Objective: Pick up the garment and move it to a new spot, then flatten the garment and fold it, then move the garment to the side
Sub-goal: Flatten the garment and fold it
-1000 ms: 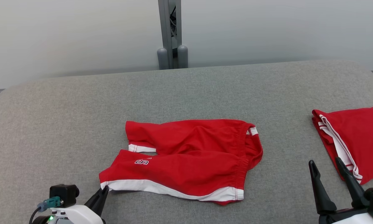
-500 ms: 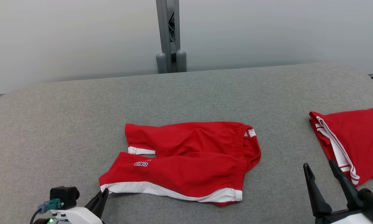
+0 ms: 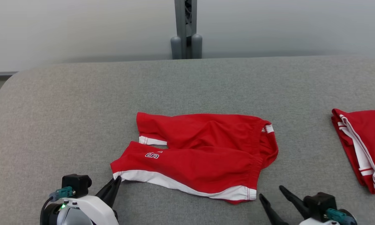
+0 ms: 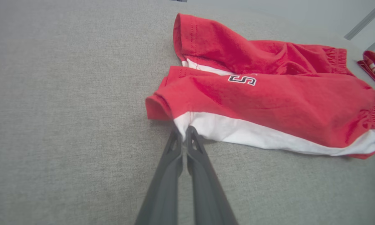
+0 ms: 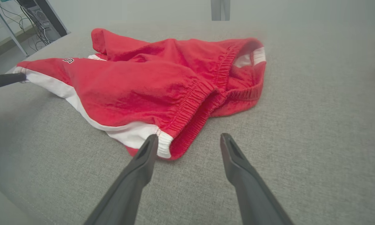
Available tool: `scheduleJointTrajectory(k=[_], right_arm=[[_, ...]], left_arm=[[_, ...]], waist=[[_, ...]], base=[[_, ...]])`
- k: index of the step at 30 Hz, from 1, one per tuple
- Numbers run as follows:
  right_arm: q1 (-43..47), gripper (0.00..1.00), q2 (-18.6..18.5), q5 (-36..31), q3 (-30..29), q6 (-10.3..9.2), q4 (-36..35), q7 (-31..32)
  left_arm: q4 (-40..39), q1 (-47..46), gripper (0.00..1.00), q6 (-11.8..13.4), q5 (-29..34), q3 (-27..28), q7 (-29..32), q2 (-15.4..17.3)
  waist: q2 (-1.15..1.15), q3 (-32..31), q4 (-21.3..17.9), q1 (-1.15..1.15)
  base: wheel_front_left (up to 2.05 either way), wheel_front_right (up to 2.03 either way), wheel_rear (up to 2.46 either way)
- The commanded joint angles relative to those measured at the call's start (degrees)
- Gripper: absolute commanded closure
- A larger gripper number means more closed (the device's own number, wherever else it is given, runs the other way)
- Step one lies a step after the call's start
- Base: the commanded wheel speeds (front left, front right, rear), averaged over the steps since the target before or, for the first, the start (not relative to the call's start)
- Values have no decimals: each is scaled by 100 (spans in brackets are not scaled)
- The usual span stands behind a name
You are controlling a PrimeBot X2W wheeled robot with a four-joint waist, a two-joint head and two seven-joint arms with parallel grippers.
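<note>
A red garment [image 3: 200,156], a pair of shorts with white side stripes and a small "S" mark on one leg, lies spread on the grey fabric-covered counter [image 3: 81,103]. It sits about midway between the left and right edges and nearer the near edge than the far one. The leg openings point toward the left edge and the gathered waistband toward the right. The left pincer [image 3: 117,181] is closed, its two dark fingers pressed together on the white hem corner of the nearer leg; the left wrist view shows that corner pinched between the tips of the left pincer [image 4: 183,134]. The right pincer [image 3: 271,192] stands open close to the near edge, just beside the waistband's nearer white-striped corner. In its own wrist view the right pincer [image 5: 189,137] has one fingertip right at that corner, though I cannot tell whether it touches the cloth. A second red-and-white garment [image 3: 362,147] lies folded at the right edge, well apart from the first. A grey post [image 3: 185,28] rises behind the far edge.
</note>
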Motion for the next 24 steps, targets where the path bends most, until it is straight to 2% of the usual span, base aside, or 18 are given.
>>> scheduleJointTrajectory(k=[1, 4, 9, 10, 11, 12, 18, 24], right_arm=[[-195, 0, -62, 118, 210, -2, 202, -66], [-498, 0, -105, 291, 610, -2, 629, -164], [-763, 0, -133, 438, 920, -2, 964, -283], [-814, 48, -152, 472, 988, -2, 1025, -301], [-859, 66, -173, 498, 1043, -2, 1079, -325], [-888, 100, -188, 556, 1148, -2, 1126, -286], [-1001, 100, -343, 866, 1294, -2, 896, -481], [-953, 100, -397, 1464, 814, -2, 71, -581]], left_arm=[[39, -154, 100, -38, 23, -31, -43, -5], [111, -297, 100, -66, 36, -89, -80, -61], [198, -389, 100, -87, 24, -130, -131, -94], [217, -403, 100, -94, 23, -139, -135, -98], [239, -418, 100, -93, 23, -149, -148, -102], [254, -437, 100, -95, 17, -154, -168, -106], [148, -463, 100, -50, -87, -81, -79, -55], [-521, -495, 100, 144, -341, 152, 202, 28]], waist=[[0, 129, 106, 0], [0, 256, 196, 0], [0, 309, 224, 0], [0, 312, 227, 0], [0, 306, 230, 0], [0, 300, 232, 0], [0, 259, 191, 0], [0, 185, 115, 0]], base=[[0, 0, 0], [0, 0, 0], [0, 0, 0], [0, 0, 0], [0, 0, 0], [0, 0, 0], [0, 0, 0], [0, 0, 0]])
